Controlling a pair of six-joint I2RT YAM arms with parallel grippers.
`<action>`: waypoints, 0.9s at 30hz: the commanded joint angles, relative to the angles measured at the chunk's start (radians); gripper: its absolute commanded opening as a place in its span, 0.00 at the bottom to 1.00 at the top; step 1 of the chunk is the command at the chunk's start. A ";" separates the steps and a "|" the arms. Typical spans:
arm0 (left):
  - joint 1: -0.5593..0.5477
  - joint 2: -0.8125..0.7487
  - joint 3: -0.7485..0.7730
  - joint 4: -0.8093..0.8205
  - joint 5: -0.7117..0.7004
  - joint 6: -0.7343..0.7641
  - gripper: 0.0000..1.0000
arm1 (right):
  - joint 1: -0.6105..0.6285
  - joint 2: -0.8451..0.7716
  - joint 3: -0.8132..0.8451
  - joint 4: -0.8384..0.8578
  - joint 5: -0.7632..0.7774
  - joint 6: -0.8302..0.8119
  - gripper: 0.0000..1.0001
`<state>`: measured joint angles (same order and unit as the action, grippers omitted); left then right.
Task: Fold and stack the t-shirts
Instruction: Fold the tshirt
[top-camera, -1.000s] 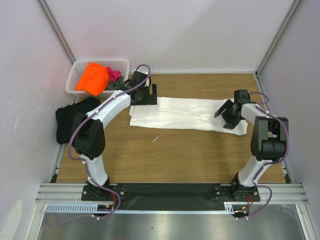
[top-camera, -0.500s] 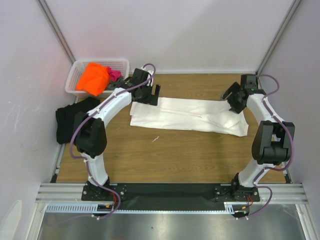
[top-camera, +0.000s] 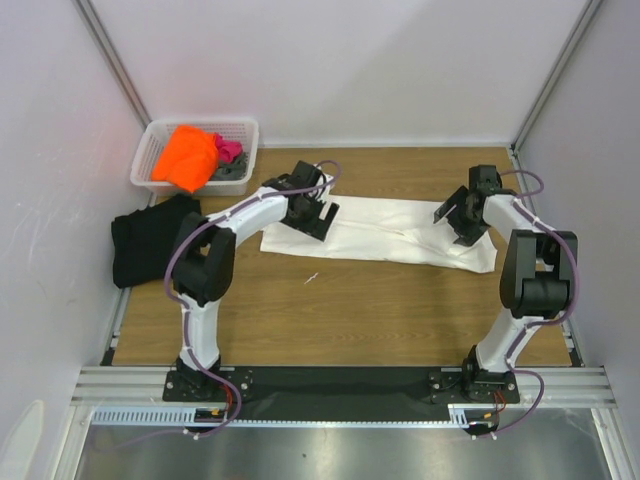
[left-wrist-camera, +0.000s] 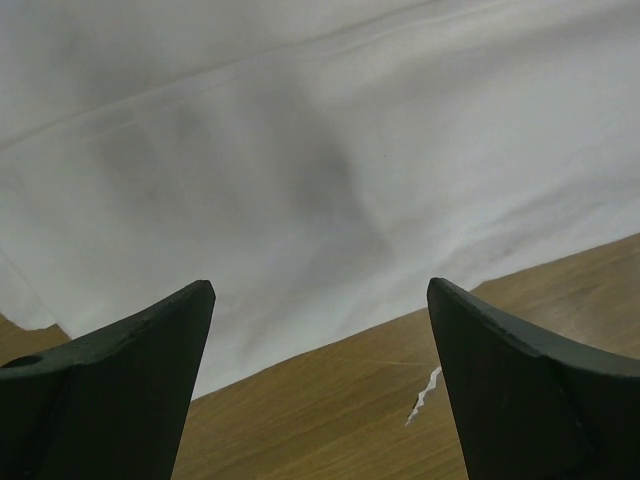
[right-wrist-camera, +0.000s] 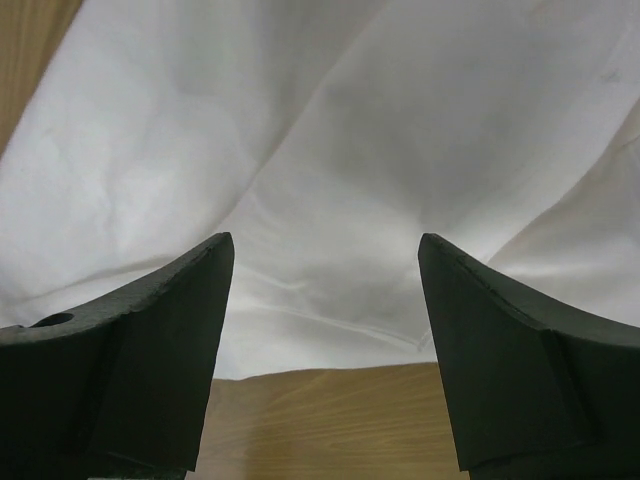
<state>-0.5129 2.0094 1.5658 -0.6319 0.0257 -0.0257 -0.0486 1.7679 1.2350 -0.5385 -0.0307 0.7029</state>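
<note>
Top cam high, near side, facing down; wrist cams close over white tee (top-camera: 380, 228) (all share it).

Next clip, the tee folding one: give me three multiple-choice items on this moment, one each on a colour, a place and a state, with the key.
1. What colour is the topmost cloth in the basket?
A. orange
B. blue
C. green

2. Where on the table does the black t-shirt lie?
A. right edge
B. left edge
C. near middle

3. The left gripper over the white t-shirt is:
A. open
B. shut on the cloth
C. shut on nothing

Key:
1 A, the orange t-shirt heaps above the rim.
2 B, it lies beside the left arm, outside the basket.
3 A, the wrist view shows its fingers wide apart, pinching nothing.
</note>
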 joint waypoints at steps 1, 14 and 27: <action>0.002 0.015 -0.021 0.049 -0.052 -0.022 0.94 | 0.003 0.039 -0.002 0.058 0.008 -0.005 0.80; -0.070 0.022 -0.230 0.075 -0.067 -0.244 0.94 | -0.008 0.200 0.029 0.158 0.002 -0.057 0.80; -0.275 -0.044 -0.326 0.084 -0.020 -0.434 0.93 | 0.007 0.430 0.268 0.253 -0.072 -0.132 0.79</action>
<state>-0.7101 1.9488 1.2980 -0.4683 -0.1287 -0.3393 -0.0555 2.0861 1.4841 -0.3279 -0.0799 0.6014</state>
